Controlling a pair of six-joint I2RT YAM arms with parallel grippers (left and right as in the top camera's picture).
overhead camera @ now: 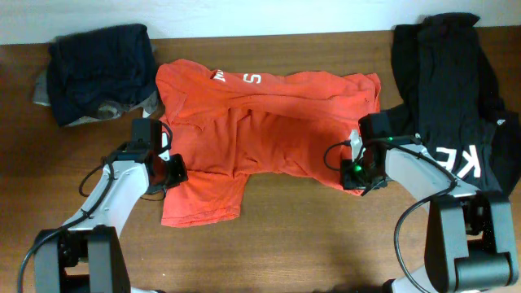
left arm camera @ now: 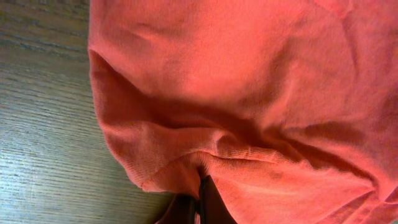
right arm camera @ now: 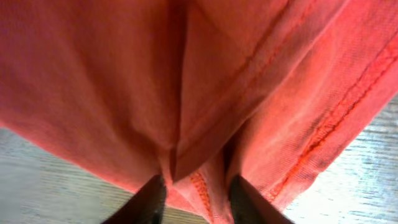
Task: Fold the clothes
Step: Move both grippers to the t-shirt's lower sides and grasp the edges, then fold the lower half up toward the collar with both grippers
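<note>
- The red-orange T-shirt [overhead camera: 273, 130] is found spread and rumpled across the middle of the wooden surface [overhead camera: 326, 236], with white lettering showing near its far edge.
- 1 flap of the T-shirt is seen reaching toward the near edge on the left side.
- The left tool [left arm camera: 200, 185] is recorded at the T-shirt's left edge, its jaws closed together on a pinched fold of the red cloth.
- The right tool [right arm camera: 198, 183] is recorded at the T-shirt's right edge; its 2 jaws are seen standing apart, with a stitched hem fold lying between them. No firm pinch is shown.
- A black garment [overhead camera: 448, 73] with white letters is noted at the far right of the surface, just beside the T-shirt's right end.
- A dark navy pile [overhead camera: 98, 69] is noted at the far left corner, near the T-shirt's left shoulder.
</note>
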